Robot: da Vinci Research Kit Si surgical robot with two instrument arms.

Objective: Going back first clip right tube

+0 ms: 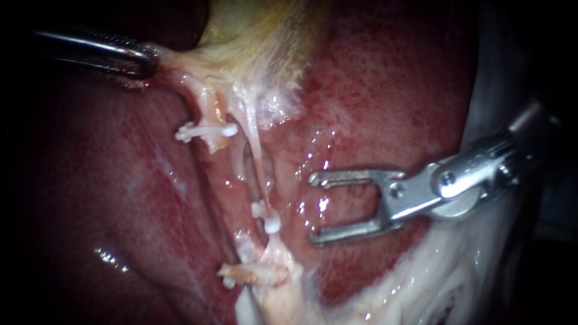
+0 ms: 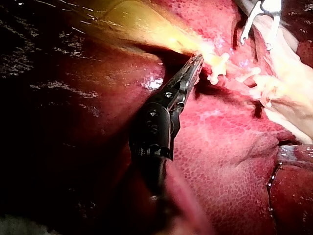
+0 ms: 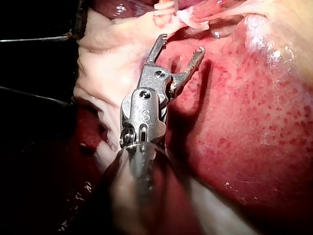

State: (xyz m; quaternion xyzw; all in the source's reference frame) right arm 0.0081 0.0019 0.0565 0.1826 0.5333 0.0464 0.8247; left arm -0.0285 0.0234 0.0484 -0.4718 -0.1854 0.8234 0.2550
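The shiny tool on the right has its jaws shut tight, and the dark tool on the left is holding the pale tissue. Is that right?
Not quite. The right instrument has its jaws open, with a wide gap and nothing between them; the endoscope view shows it. The left instrument does hold the pale tissue.

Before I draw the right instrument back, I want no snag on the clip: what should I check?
1. Jaws of the right instrument open and empty: ok.
2. Jaws apart from the right tube: ok.
3. The clip sits across the right tube: ok; fully closed, cannot tell.
4. The left instrument shut on the gallbladder, holding it taut: ok.
5. The liver under the jaws untouched: cannot tell.
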